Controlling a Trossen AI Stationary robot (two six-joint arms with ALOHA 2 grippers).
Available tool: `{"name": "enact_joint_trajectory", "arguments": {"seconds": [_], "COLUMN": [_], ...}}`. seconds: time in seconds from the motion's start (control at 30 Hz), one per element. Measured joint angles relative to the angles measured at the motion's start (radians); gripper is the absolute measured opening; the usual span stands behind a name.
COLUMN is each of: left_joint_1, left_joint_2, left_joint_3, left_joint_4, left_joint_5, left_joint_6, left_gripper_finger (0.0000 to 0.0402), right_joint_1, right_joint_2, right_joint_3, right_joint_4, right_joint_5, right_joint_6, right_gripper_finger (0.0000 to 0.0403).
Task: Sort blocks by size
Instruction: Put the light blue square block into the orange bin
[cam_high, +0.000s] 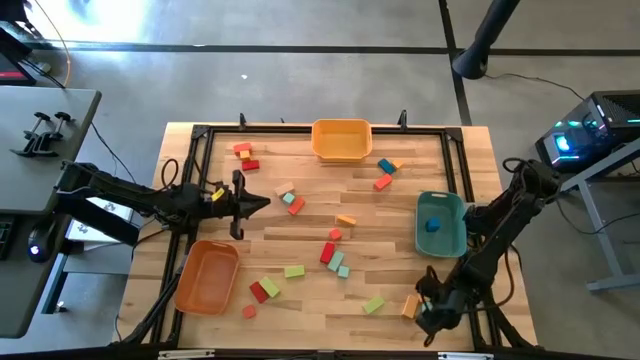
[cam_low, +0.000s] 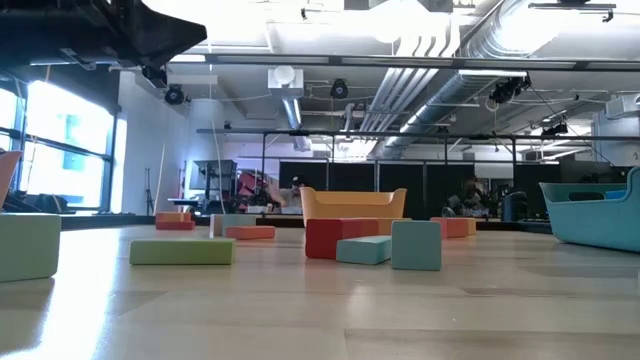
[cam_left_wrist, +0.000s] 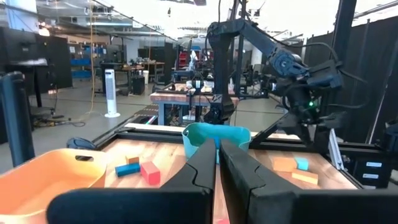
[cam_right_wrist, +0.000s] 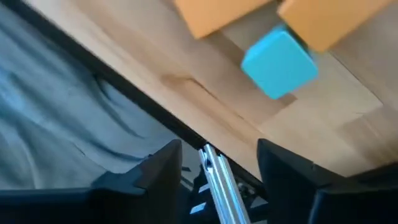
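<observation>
Painted blocks in red, orange, teal, blue and light green lie scattered flat on the wooden table (cam_high: 400, 250), such as a red bar (cam_high: 327, 252) and a green block (cam_high: 373, 304). My left gripper (cam_high: 262, 203) hovers over the table's left middle, pointing toward the right edge; its fingers (cam_left_wrist: 202, 168) are shut and empty. My right gripper (cam_high: 426, 318) is at the near edge, right of centre, open and empty, beside an orange block (cam_high: 410, 305). In the right wrist view (cam_right_wrist: 217, 165), a blue cube (cam_right_wrist: 280, 62) and orange blocks (cam_right_wrist: 217, 15) lie ahead of it.
A yellow-orange tray (cam_high: 342, 152) stands at the far edge, an orange tray (cam_high: 190, 290) at the near left, and a teal tray (cam_high: 452, 240) at the right holding a blue block (cam_high: 433, 224). A black frame (cam_high: 200, 130) runs around the table.
</observation>
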Motion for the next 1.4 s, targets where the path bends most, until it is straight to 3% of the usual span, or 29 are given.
{"name": "enact_joint_trajectory", "arguments": {"seconds": [0.27, 0.43, 0.73, 0.93, 1.23, 1.4], "left_joint_1": [0.000, 0.000, 0.000, 0.000, 0.000, 0.000], "left_joint_2": [0.001, 0.001, 0.001, 0.000, 0.000, 0.000], "left_joint_3": [0.000, 0.000, 0.000, 0.000, 0.000, 0.000], "left_joint_4": [-0.057, -0.056, -0.056, -0.054, -0.048, -0.052], "left_joint_5": [0.000, 0.000, 0.000, 0.000, 0.000, 0.016], "left_joint_6": [-0.056, -0.057, -0.056, -0.056, -0.054, -0.039], "left_gripper_finger": [0.0008, 0.0008, 0.0008, 0.0008, 0.0008, 0.0008], "right_joint_1": [0.005, 0.002, -0.003, -0.003, -0.002, -0.004], "right_joint_2": [0.007, 0.047, 0.161, 0.192, 0.195, 0.184], "right_joint_3": [-0.015, -0.015, -0.016, -0.013, 0.021, 0.078], "right_joint_4": [-0.145, -0.137, -0.061, -0.072, -0.145, -0.212], "right_joint_5": [0.038, 0.102, 0.101, 0.081, 0.096, 0.090], "right_joint_6": [0.187, 0.238, 0.267, 0.267, 0.166, 0.117], "right_gripper_finger": [0.0312, 0.0321, 0.0319, 0.0277, 0.0134, 0.0128]}}
